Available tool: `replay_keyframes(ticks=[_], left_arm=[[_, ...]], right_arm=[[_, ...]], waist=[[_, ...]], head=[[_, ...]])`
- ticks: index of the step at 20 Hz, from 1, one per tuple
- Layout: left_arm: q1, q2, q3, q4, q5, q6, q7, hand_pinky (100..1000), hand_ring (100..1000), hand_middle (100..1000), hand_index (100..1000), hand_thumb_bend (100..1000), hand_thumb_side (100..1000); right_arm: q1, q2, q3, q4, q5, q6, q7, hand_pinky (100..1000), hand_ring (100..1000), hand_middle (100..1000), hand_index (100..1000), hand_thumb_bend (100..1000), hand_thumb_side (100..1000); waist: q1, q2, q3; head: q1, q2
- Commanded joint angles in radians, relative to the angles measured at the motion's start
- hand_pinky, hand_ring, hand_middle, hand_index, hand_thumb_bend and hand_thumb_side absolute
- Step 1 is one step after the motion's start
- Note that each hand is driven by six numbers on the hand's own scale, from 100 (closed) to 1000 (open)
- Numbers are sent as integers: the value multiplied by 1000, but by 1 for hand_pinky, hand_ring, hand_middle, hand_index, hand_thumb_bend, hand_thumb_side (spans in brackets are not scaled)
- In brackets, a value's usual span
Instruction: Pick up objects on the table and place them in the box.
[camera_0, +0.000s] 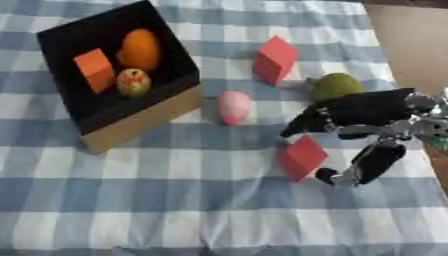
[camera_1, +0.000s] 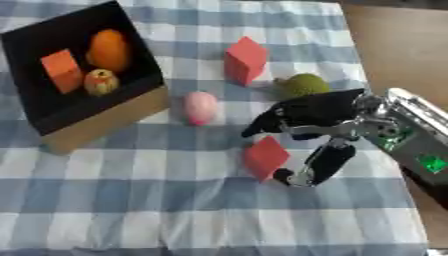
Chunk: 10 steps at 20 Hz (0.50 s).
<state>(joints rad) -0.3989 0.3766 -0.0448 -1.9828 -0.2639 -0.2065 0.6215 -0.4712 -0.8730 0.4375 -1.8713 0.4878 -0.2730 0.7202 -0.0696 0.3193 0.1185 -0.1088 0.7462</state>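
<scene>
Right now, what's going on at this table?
The robot's right hand is reaching around the near red block, fingers above and thumb below; it doesn't look gripped or lifted yet. The black box already holds an orange block, an orange fruit and a small yellow-red fruit. A pink egg-shaped thing, another red block and a green fruit lie on the checkered cloth.

No readable txt, labels, brands or nos. anywhere in either view.
</scene>
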Motion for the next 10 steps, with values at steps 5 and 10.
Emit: replay_keyframes(ticks=[5, 10], left_arm=[[-17, 10, 2, -17, 4, 2, -3, 740, 891, 741, 799, 570, 635], [-18, 8, 1, -17, 5, 2, -4, 740, 891, 741, 799, 569, 635]], right_arm=[[-13, 0, 1, 20, 7, -14, 19, 957, 907, 881, 991, 189, 431], [-19, 16, 2, 38, 7, 1, -4, 945, 885, 819, 940, 199, 356]], waist=[[7, -2, 2], [9, -1, 2]], head=[[-4, -2], [-7, -4]])
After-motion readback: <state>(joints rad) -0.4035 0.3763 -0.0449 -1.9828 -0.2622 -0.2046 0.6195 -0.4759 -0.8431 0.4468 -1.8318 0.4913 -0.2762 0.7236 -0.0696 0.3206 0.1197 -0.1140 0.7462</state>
